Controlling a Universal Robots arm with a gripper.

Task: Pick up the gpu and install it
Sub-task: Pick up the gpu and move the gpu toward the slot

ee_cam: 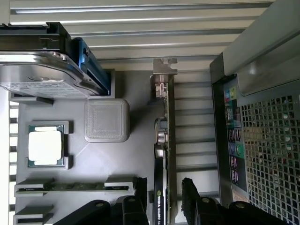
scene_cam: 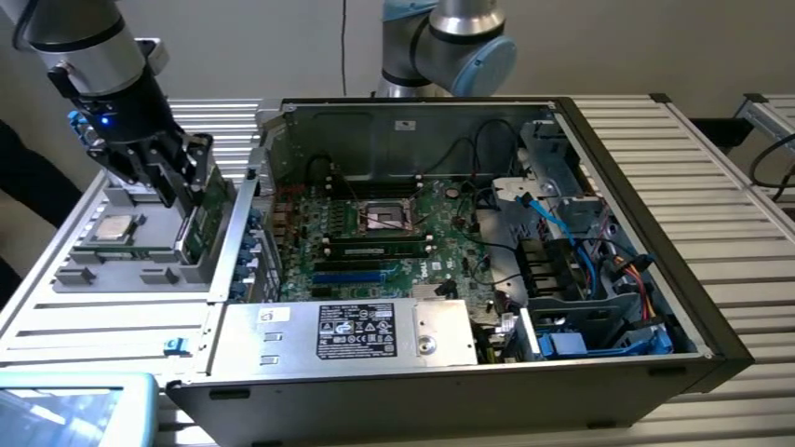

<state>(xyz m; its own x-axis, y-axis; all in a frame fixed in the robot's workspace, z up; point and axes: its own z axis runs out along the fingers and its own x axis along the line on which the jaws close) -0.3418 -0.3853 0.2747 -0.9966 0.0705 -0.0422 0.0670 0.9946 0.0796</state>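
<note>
**Gripper parked over the gpu, nothing grabbed yet**

Starting at the exterior view's left: the black two-finger gripper [scene_cam: 184, 191] hangs in the upper left of the frame. It's right over a grey plastic parts tray [scene_cam: 93, 275] sitting on the slatted aluminium table [scene_cam: 727, 177]. The gpu [scene_cam: 208, 223], a thin green circuit-board card with a narrow silver metal end bracket, stands on edge in a slot along the tray's side nearest the case.

In the wrist view the gripper [ee_cam: 164, 185] is spread open, one black finger [ee_cam: 140, 190] on each side of the gpu [ee_cam: 164, 136]. There's a sliver of gap on both sides, so it's straddling the card, not squeezing it. The same tray also has a square silver-topped processor chip [scene_cam: 115, 226] lying flat in its pocket, a long narrow memory stick [ee_cam: 70, 186], a silver boxy hard drive [ee_cam: 42, 70] and a plain grey square block [ee_cam: 107, 119].

In the middle of the exterior view, the big black open computer case [scene_cam: 497, 400] has its green motherboard [scene_cam: 435, 200] in the centre. A silver power supply box with a black-and-white label [scene_cam: 348, 331] sits at lower centre. Over at the exterior view's right, inside the case, blue cables [scene_cam: 559, 219] run around the drive bays.
</note>
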